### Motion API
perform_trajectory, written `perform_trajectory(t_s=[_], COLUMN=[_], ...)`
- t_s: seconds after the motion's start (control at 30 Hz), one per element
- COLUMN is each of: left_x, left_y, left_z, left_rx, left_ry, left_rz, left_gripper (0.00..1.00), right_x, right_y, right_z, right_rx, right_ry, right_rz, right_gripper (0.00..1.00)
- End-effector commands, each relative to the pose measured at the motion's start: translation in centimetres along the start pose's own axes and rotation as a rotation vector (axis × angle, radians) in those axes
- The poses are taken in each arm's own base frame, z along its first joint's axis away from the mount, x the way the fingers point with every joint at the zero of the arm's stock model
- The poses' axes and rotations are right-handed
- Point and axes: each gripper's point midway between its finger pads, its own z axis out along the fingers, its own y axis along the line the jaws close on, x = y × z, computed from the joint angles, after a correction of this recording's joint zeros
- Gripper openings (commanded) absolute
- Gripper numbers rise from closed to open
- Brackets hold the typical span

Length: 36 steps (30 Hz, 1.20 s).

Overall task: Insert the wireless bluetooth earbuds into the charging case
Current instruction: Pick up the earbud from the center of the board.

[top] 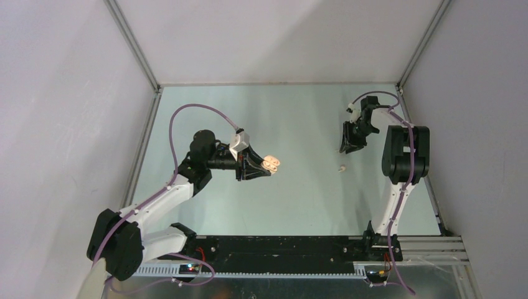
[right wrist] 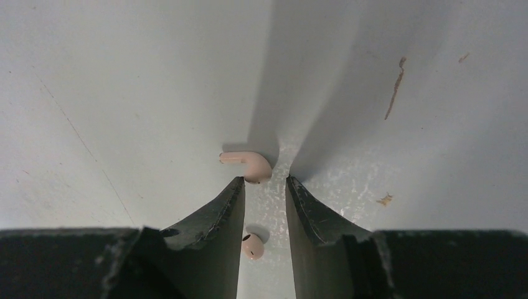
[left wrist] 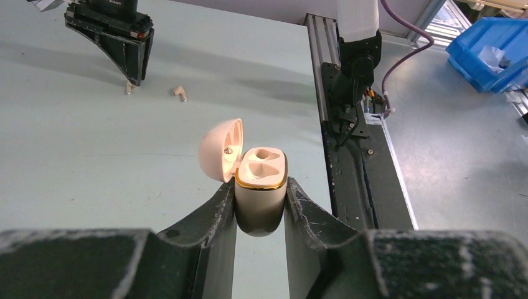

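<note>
The left jaws are clenched on the charging case [left wrist: 261,193], pinching its rounded white body from both sides just under the gold rim. The case appears raised off the table [left wrist: 75,143], its mouth turned toward the right arm's side, and its lid [left wrist: 219,149] is swung fully back. Both sockets [left wrist: 261,163] inside look empty. Holding the case this way seems meant to offer an open, steady target, so an earbud can be brought to it without the case sliding.

The right jaws are narrowly parted and grasp nothing. They point down with their tips at or just above the table, well apart from the case. The first earbud [right wrist: 252,246], pale in colour, lies on the table in the gap between the two fingers [right wrist: 218,212], touching neither as far as can be seen. The second earbud [right wrist: 246,165], also pale, lies on its side just beyond the fingertips, its stem pointing left in the right wrist view. The right jaws appear set astride the first earbud in order to close on it. Because it is so small and rounded, a grip slightly off centre could squirt it away.

No black earbuds are visible in any view. Nothing is in the case yet, so the task looks to be at its first pick.
</note>
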Motion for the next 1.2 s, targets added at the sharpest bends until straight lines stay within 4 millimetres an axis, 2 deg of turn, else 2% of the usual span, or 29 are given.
perform_trajectory(t_s=[0.0,0.2,0.47,0.6,0.73,0.83,0.87,0.9,0.93,0.97,1.0,1.03,1.07,1.17], left_x=[-1.7,-1.7,-1.7,-1.6,-1.6,-1.6,-1.6,-1.5,-1.5,-1.5,-1.5,-1.5,-1.4,-1.4], left_y=[-0.3,-0.3,-0.2,-0.2,-0.2,-0.2,-0.2,-0.2,-0.2,-0.1,-0.1,-0.2,-0.1,-0.1], left_z=[0.2,0.2,0.2,0.2,0.2,0.2,0.2,0.2,0.2,0.2,0.2,0.3,0.3,0.3], left_rx=[0.015,0.015,0.015,0.016,0.015,0.015,0.015,0.014,0.014,0.014,0.014,0.015,0.013,0.013], left_ry=[-0.025,-0.024,-0.024,-0.022,-0.022,-0.022,-0.022,-0.021,-0.021,-0.019,-0.019,-0.018,-0.018,-0.016], left_rz=[0.075,0.075,0.075,0.072,0.073,0.073,0.072,0.071,0.072,0.069,0.069,0.067,0.067,0.066], left_gripper=[0.11,0.11,0.11,0.11,0.11,0.11,0.11,0.11,0.11,0.11,0.11,0.11,0.11,0.11], right_x=[-0.5,-0.4,-0.7,-1.1,-1.9,-2.9,-3.3,-3.3,-3.7,-3.6,-3.8,-3.6,-3.7,-3.0], right_y=[0.4,0.7,0.6,0.7,1.5,2.9,4.3,5.4,6.4,7.5,8.5,9.8,10.9,14.5], right_z=[0.3,0.6,0.3,-0.3,-2.0,-4.5,-6.0,-6.4,-8.2,-8.6,-10.3,-10.8,-12.5,-15.4], right_rx=[-0.031,-0.056,-0.049,-0.042,-0.048,-0.034,-0.032,-0.023,-0.017,-0.009,-0.006,-0.007,-0.01,-0.02], right_ry=[-0.014,-0.013,-0.032,-0.059,-0.114,-0.19,-0.233,-0.25,-0.302,-0.319,-0.368,-0.383,-0.429,-0.51], right_rz=[0.02,0.028,0.015,-0.007,-0.056,-0.14,-0.185,-0.237,-0.277,-0.324,-0.359,-0.402,-0.435,-0.548], right_gripper=[0.34,0.33,0.23,0.2,0.2,0.19,0.19,0.19,0.19,0.19,0.19,0.19,0.19,0.19])
